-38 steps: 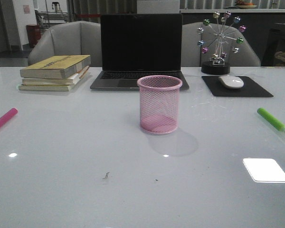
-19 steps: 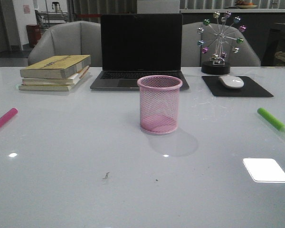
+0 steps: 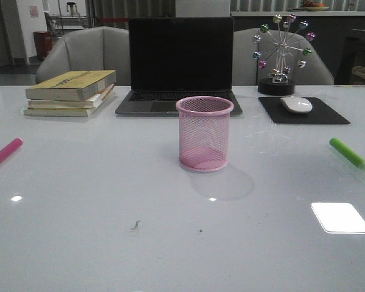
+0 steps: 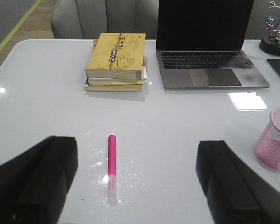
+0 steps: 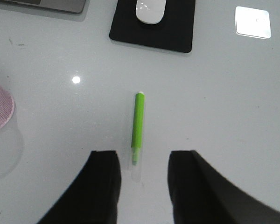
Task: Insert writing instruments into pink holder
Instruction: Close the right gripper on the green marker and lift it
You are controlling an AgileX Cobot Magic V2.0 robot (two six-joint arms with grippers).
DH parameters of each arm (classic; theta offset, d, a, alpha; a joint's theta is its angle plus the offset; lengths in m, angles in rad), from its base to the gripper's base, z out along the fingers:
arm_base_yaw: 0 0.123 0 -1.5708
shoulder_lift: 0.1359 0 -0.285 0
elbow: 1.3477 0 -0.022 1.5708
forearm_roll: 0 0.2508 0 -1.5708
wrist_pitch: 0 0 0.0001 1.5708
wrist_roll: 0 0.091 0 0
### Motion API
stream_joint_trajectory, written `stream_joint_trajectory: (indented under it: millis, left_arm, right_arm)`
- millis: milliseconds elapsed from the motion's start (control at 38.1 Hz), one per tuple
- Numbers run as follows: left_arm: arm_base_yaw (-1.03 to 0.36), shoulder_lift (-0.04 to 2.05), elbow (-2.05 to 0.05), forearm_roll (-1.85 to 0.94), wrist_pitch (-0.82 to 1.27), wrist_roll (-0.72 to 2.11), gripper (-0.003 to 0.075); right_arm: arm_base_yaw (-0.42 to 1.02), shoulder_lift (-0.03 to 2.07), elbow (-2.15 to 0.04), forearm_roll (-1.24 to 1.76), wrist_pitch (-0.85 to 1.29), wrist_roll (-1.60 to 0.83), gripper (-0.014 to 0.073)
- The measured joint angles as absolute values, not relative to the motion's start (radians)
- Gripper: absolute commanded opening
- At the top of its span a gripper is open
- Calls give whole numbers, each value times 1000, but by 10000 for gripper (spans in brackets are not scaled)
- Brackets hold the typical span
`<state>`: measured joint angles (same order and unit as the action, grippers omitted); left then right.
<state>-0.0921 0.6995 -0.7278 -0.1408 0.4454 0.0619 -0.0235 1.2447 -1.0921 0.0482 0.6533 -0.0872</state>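
Nothing was seen to have moved since the earlier frames; the pink marker (image 3: 5,152) lay at the far left, its long axis running between the spread fingers of the left gripper (image 4: 137,184); the slim green marker (image 5: 138,127) lay likewise before the opened right gripper (image 5: 143,186); the wire-mesh pink holder (image 3: 204,134) stood empty at centre.
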Motion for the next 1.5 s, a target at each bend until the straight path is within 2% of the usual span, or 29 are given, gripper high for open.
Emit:
stream_joint_trajectory:
  millis: [289,577,1207,1260,1365,1496]
  left_arm:
    - [-92,700,-728,-141,445,62,583]
    - [-92,700,-728,-141,445,62,583]
    - [-92,700,-728,-141,445,62,583]
    - [-92,700,-728,-141,445,62,583]
    - [-92,700,-728,-141,445,62,583]
    - [-92,700,-728,-141,445,62,583]
  right_arm:
    - [-24,1521,-1155,97,633,-87,384]
    - [-24,1796,-1157,120,510,-87,384]
    - [-40,1956,-1174,99,341,-85,381]
    - [-44,1963,-1176,99,334,-85,339]
    - [-53,1974,-1183,99,332,-85,139]
    - [-57,1983,-1192,101,350,-85,112]
